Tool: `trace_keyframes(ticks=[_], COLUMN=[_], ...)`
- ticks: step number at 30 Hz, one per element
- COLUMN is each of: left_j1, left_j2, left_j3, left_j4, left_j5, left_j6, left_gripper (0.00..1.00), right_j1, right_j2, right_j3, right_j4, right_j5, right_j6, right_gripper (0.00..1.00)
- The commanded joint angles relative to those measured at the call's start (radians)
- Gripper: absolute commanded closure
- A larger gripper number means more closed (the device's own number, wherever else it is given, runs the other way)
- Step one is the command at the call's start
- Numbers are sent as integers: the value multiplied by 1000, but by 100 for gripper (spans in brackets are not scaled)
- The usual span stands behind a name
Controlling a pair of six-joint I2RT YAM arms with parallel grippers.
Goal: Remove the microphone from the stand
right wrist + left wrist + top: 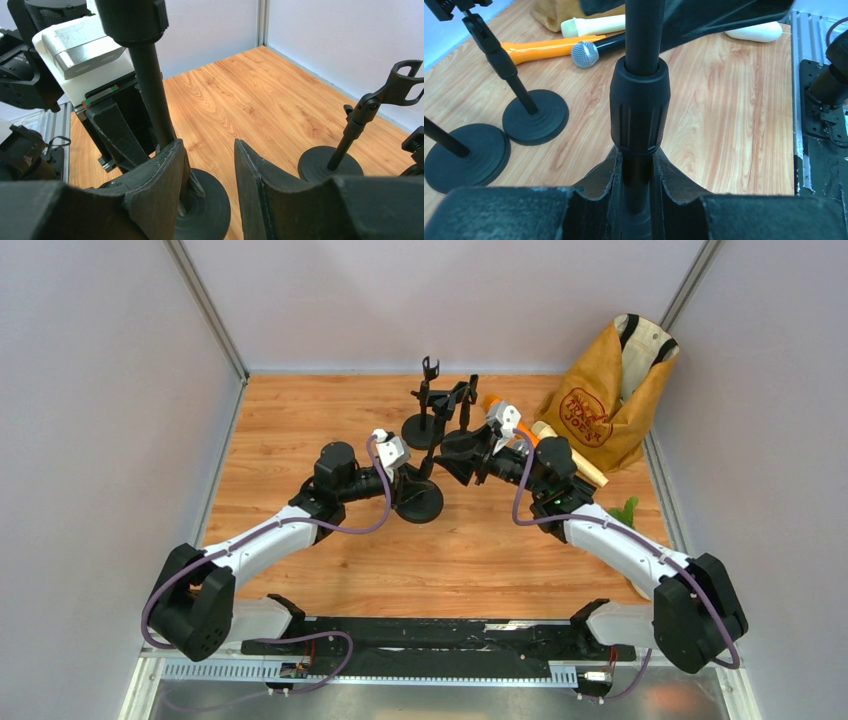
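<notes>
- Overhead, the two arms meet at mid-table over one stand [418, 502], upright on its round base. The left gripper [410, 478] comes at it from the left. The right gripper [447, 458] comes from the right and looks the nearer to the stand's head. That head is lost among dark shapes here, so I cannot tell whether a microphone sits in it.
- From the left wrist, the left gripper [636, 185] is clamped on the stand just below its ribbed collar [639, 110]. The pole [644, 30] runs straight up and out of the view in front of the right arm's dark bulk.
- Beyond the pole a black microphone [589, 52] with a silver mesh head lies flat on the table [734, 125]. Its long axis runs across the view, and it is just beside an orange microphone [549, 47] and a cream microphone [594, 25].
- From the right wrist, the right gripper [207, 155] has its jaws apart with nothing between them, and its tips point roughly level. The pole passes behind one finger, outside the gap. The left gripper's finger grips the pole from the far side.
- An empty stand [345, 135] is well off to the right in this view.
</notes>
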Motion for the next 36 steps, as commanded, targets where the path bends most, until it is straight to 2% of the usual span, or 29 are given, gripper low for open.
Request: trace_keyframes(ticks=[1, 6, 10, 14, 23, 26, 32, 34, 36], left_j1=[-3, -3, -3, -4, -4, -4, -3, -3, -3], left_j2=[-24, -25, -22, -20, -22, -21, -23, -25, -30], left_j3=[19, 18, 19, 19, 18, 17, 15, 14, 13], left_j4=[102, 104, 107, 109, 106, 105, 104, 103, 103], left_j5=[-31, -34, -28, -23, -18, -16, 15, 57, 112], left_j6=[12, 10, 11, 11, 16, 20, 29, 30, 32], left_gripper=[100, 100, 100, 100, 100, 100, 100, 100, 100], right_j1=[-25, -32, -25, -2, 72, 80, 80, 79, 74], right_j2=[-63, -79, -54, -6, 67, 81, 70, 62, 54], right_j3=[31, 12, -47, -62, -47, -41, -43, -46, -50], right_j4=[-39, -5, 141, 165, 166, 153, 151, 154, 159], right_j5=[-189, -286, -199, -57, -43, -24, -12, -28, -53], right_j6=[-73, -62, 25, 75, 96, 88, 56, 25, -9], right_gripper=[54, 53, 53, 53, 56, 64, 89, 94, 95])
